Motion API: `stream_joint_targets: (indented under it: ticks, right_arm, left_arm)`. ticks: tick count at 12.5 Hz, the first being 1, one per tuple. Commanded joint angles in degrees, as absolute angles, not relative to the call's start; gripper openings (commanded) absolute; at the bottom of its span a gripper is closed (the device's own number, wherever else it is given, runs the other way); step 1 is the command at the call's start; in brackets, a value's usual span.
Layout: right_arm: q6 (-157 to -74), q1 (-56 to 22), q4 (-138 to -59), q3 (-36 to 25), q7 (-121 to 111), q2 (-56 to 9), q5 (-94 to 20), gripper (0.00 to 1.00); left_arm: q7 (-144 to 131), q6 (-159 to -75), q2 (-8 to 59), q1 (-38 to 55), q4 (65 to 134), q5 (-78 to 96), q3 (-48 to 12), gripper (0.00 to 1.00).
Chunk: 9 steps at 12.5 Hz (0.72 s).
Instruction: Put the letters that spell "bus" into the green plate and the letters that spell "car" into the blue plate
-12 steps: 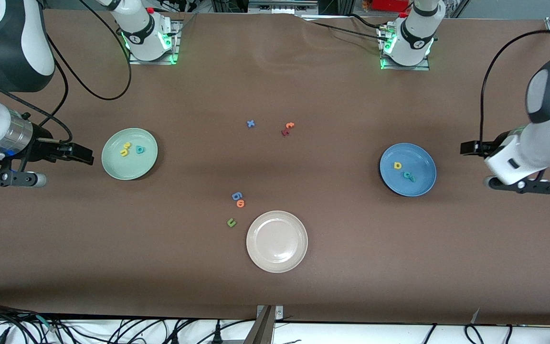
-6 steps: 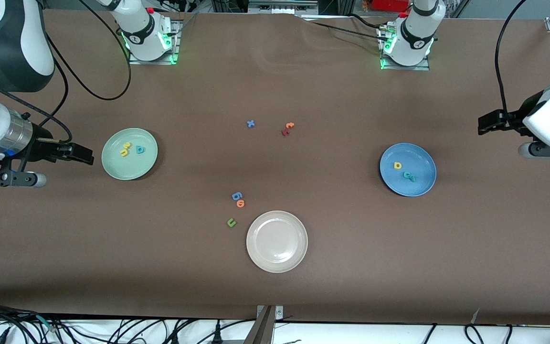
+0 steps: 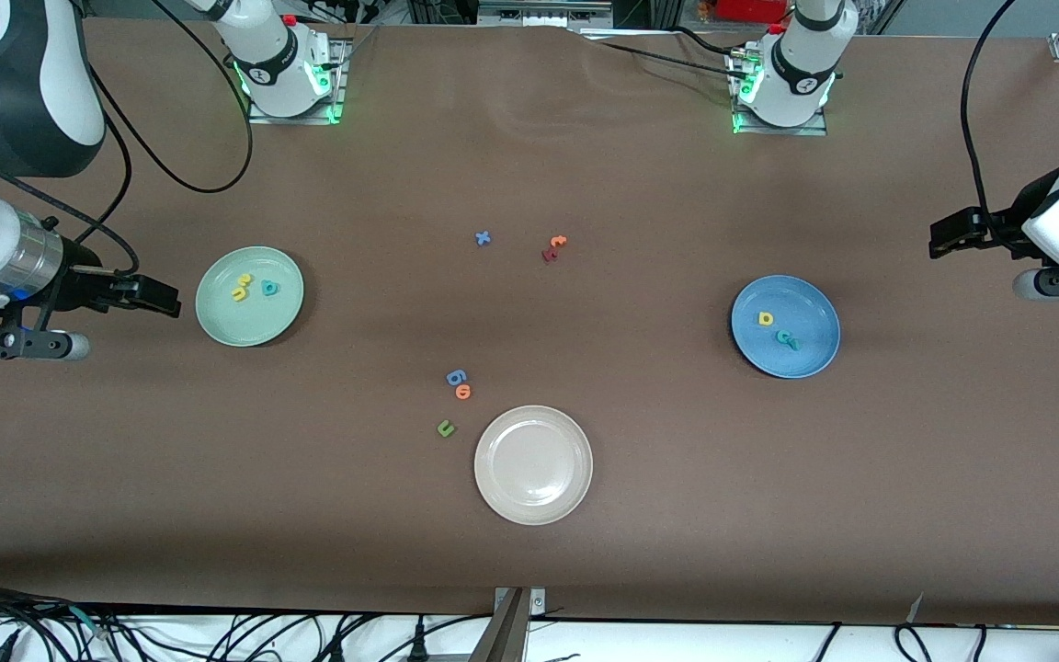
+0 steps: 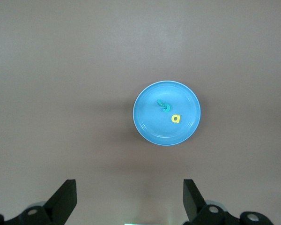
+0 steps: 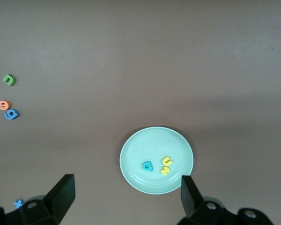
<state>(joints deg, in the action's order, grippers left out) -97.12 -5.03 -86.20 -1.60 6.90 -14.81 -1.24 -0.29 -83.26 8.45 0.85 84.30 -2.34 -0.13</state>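
the green plate (image 3: 249,296) holds the yellow u and s (image 3: 242,288) and the teal b (image 3: 269,288); the blue plate (image 3: 785,325) holds the yellow a (image 3: 766,319) with the teal c and r (image 3: 788,340). sorting looks unfinished. left gripper (image 3: 943,237) and right gripper (image 3: 162,299) hang spread and empty over bare counter (image 3: 677,515) by their plates.

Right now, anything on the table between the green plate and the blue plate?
Front view: the straight stretch from the green plate to the blue plate is bare tablecloth. The loose letters and the cream-white plate lie off that line.
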Motion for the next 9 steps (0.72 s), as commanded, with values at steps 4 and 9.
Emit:
stream_joint_targets:
  ticks: [4,9]
  right_arm:
    - [-96.94,-4.75,-86.66,-1.41,7.03,-14.15,-2.11,1.0]
    - [-96.94,-4.75,-86.57,-1.41,6.86,-14.15,-1.93,1.0]
  left_arm:
    - [0.35,-83.76,8.79,1.14,84.2,-0.35,-0.09,1.0]
    - [0.7,-83.76,8.88,1.32,83.67,-0.35,0.0,1.0]
